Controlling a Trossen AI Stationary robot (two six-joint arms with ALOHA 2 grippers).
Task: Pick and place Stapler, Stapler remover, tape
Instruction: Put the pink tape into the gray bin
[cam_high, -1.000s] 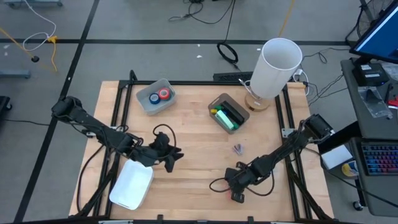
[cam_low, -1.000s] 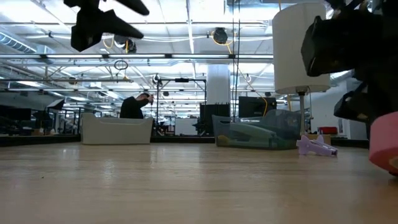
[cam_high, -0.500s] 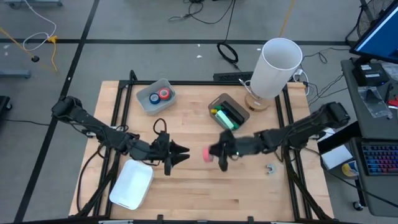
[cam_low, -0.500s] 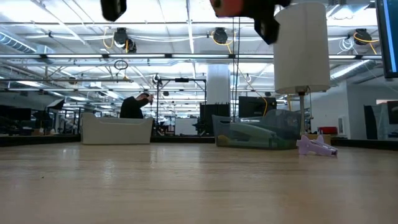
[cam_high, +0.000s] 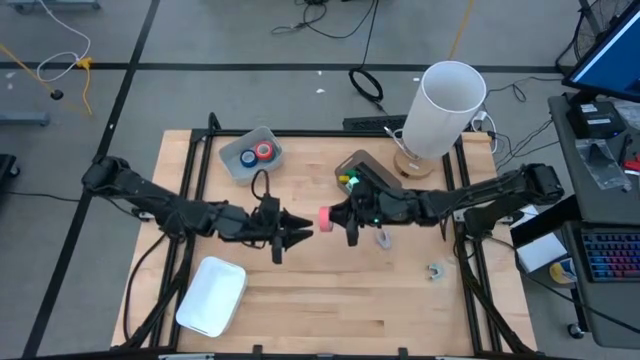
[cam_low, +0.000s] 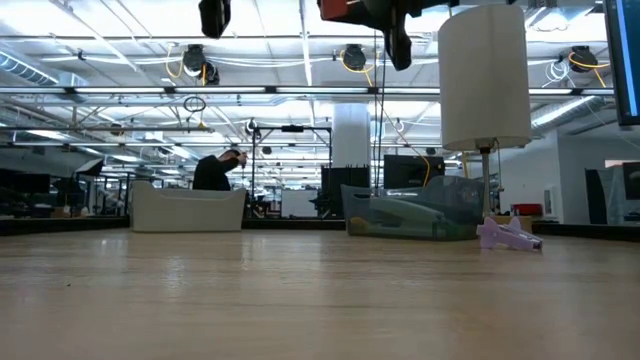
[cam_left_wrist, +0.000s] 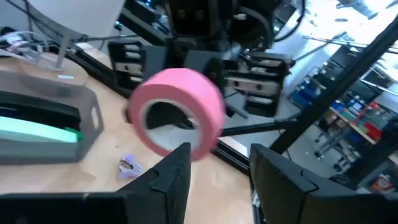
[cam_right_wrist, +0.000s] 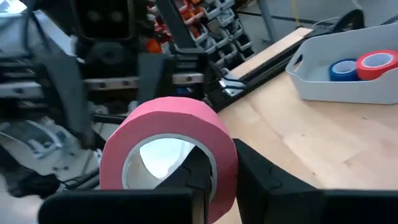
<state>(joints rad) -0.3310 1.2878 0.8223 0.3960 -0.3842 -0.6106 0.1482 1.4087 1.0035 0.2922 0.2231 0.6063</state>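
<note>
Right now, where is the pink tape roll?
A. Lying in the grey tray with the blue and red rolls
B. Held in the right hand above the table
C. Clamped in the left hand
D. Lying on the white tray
B: the right hand is shut on the pink tape roll, mid-air, facing the open left hand.

A pink tape roll (cam_high: 325, 217) hangs mid-frame above the surface, clamped in the right claw (cam_high: 337, 217); blue and red rolls (cam_high: 256, 153) sit upper left.
</note>
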